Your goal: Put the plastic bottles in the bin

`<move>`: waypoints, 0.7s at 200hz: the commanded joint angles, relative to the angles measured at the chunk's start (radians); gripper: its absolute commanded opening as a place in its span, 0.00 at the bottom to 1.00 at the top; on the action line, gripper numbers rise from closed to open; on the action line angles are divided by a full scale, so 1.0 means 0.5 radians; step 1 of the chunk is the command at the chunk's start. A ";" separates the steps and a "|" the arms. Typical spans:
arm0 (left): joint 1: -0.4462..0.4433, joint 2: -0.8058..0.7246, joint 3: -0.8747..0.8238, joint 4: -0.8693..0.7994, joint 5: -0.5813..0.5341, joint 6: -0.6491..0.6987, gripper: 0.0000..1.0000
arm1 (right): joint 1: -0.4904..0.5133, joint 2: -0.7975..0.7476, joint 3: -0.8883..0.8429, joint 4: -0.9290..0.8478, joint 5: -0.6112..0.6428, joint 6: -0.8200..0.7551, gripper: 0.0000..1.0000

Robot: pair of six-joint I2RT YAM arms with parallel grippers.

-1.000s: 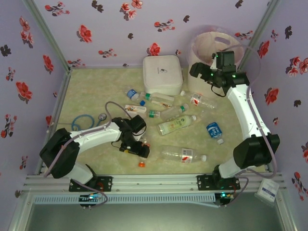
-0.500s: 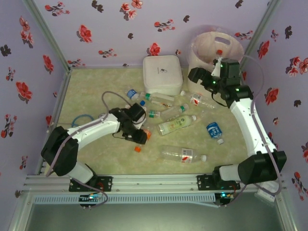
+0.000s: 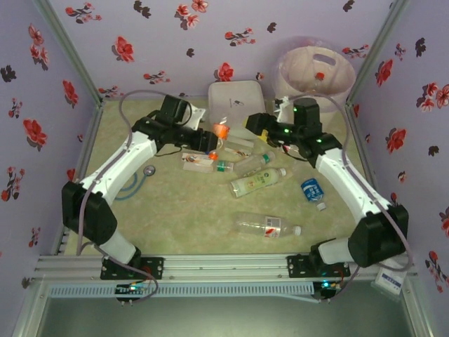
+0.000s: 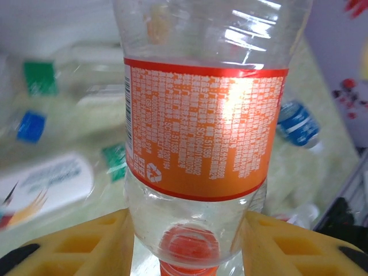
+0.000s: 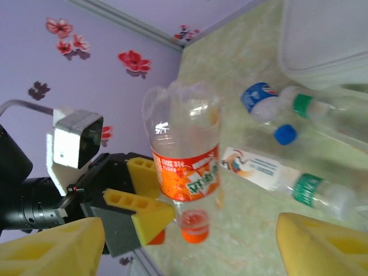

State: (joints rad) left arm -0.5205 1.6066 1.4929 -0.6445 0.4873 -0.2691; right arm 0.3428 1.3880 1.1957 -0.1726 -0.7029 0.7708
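Note:
My left gripper (image 3: 209, 142) is shut on a clear plastic bottle with an orange label (image 3: 221, 130), held in the air in front of the white box. In the left wrist view its yellow fingers (image 4: 86, 244) clamp the bottle (image 4: 201, 132) near the neck. The orange cap (image 5: 194, 225) points down. My right gripper (image 3: 254, 123) is open and faces that bottle (image 5: 187, 155) from the right without touching it; its yellow fingers (image 5: 52, 247) stand wide apart. More bottles lie on the mat, among them a green-labelled one (image 3: 258, 181), a blue-labelled one (image 3: 313, 191) and a red-labelled one (image 3: 266, 225). The cream bin (image 3: 316, 70) stands at the back right.
A white square lidded box (image 3: 237, 102) sits at the back centre, just behind both grippers. A blue cable ring (image 3: 123, 184) lies on the left of the mat. Flowered walls close in the back and both sides.
The left gripper shut on the orange-labelled bottle near the front and carried it up and back toward the box. The right arm swung left from over the bin to face it, its jaws narrowing a little.

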 commanded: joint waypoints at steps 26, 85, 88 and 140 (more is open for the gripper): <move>-0.008 0.058 0.009 0.156 0.322 0.075 0.48 | 0.070 0.320 0.096 0.485 -0.091 0.211 0.77; -0.030 0.069 -0.071 0.214 0.341 0.114 0.49 | 0.075 0.565 0.253 0.544 -0.099 0.240 0.86; -0.030 0.072 -0.074 0.222 0.340 0.108 0.49 | 0.075 0.572 0.251 0.558 -0.103 0.252 0.84; -0.016 0.109 -0.068 0.325 0.329 0.021 0.51 | 0.062 0.511 0.265 0.433 -0.041 0.193 0.53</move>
State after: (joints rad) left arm -0.5282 1.6440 1.4631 -0.5377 0.6273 -0.2424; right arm 0.3733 1.6676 1.2884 0.0780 -0.7330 0.9020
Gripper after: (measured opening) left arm 0.510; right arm 0.606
